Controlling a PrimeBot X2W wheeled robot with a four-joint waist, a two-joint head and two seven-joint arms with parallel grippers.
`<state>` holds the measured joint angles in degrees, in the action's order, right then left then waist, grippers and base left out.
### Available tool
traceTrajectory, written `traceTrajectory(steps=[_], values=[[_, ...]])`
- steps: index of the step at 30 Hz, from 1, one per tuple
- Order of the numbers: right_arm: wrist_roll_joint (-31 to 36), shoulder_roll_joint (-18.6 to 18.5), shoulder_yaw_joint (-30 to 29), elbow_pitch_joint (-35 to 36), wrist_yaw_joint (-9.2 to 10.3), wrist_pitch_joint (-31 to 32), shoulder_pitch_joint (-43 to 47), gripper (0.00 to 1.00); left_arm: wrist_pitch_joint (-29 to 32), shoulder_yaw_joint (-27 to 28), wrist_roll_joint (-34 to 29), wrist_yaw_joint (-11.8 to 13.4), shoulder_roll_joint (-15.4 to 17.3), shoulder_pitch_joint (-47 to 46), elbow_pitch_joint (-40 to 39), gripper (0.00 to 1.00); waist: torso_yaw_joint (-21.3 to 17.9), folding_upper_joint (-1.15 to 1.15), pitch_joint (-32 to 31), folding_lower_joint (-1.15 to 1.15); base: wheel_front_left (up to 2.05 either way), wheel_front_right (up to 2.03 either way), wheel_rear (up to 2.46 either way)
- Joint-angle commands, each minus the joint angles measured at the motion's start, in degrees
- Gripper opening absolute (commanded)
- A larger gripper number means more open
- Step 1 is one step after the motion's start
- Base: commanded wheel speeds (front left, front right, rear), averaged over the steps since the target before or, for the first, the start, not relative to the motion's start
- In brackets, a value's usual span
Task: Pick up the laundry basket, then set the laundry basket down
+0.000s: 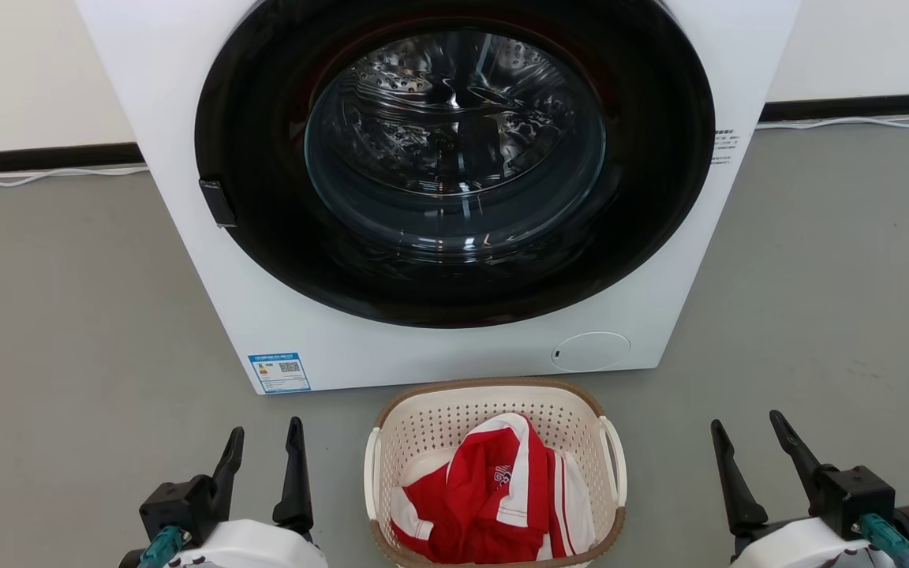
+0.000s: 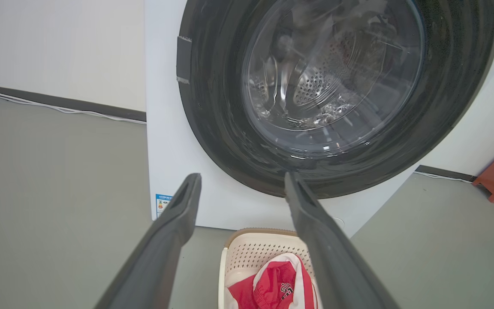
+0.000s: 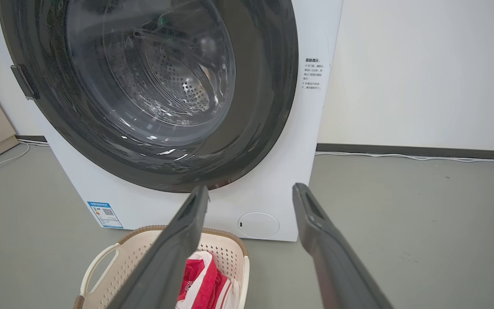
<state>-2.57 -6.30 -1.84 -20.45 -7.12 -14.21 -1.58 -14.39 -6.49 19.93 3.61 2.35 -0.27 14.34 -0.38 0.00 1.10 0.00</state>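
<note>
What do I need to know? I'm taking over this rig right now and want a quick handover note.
Left gripper: open, empty, left of the laundry basket, not touching.
Right gripper: open, empty, right of it, not touching.
Basket: on the floor before the washing machine, a red-and-white garment inside.
Done: nothing yet.
Left: grasp the basket, lift it, set it down.

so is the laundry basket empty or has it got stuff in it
Not empty: a crumpled red-and-white garment lies inside the laundry basket, covering most of its bottom.
</note>
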Motion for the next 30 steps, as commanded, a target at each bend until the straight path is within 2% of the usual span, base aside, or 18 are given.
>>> traceTrajectory(steps=[1, 12, 18, 23, 30], values=[[0.5, -0.6, 1.1, 1.2, -0.36, -0.8, -2.9, 1.00, -0.6, 1.5, -0.7, 0.5, 0.5, -2.1, -1.5, 1.00, 0.0, 0.00, -0.1, 0.00, 0.00, 0.00, 0.00], [0.3, -0.6, 1.1, 1.2, -0.36, -0.8, -3.1, 1.00, -0.6, 1.0, -0.5, 0.8, 0.5, -2.2, -1.6, 1.00, 0.0, 0.00, 0.3, 0.00, 0.00, 0.00, 0.00], [-0.2, -0.5, 1.3, 2.3, -0.36, -0.8, -4.2, 1.00, -0.6, 0.7, -0.6, 1.0, 0.5, -3.2, -2.0, 1.00, 0.2, 0.00, 2.4, 0.00, 0.00, 0.00, 0.00], [-0.5, -0.7, 1.2, 3.0, -0.36, -0.8, -5.8, 1.00, -0.6, 0.0, -0.8, 1.2, 0.5, -5.3, -2.0, 1.00, 0.6, 0.00, 5.8, 0.00, 0.00, 0.00, 0.00], [-0.4, -1.2, 0.8, 2.6, -0.36, -0.8, -10.6, 1.00, -0.6, -1.2, -0.8, 1.8, 0.5, -11.2, -1.0, 1.00, 1.3, 0.00, 13.8, 0.00, 0.00, 0.00, 0.00]])
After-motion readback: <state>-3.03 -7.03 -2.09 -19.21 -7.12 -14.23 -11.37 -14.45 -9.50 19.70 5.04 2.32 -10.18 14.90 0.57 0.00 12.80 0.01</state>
